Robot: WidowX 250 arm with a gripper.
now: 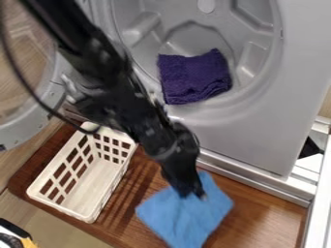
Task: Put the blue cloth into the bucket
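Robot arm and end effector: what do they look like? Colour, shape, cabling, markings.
Robot arm: black, slim, built of chunky jointed segments, with small grey spots along it. End effector: also black, narrower than the segment above it. Cable: thin, dark, hanging in a loose curve beside the arm. No markings I can make out.

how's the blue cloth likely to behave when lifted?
Likely floppy: the blue cloth lies flat with soft, uneven edges. Probably light, since it looks like thin fabric. Lifted near its upper edge, where the gripper is, the rest would probably sag.
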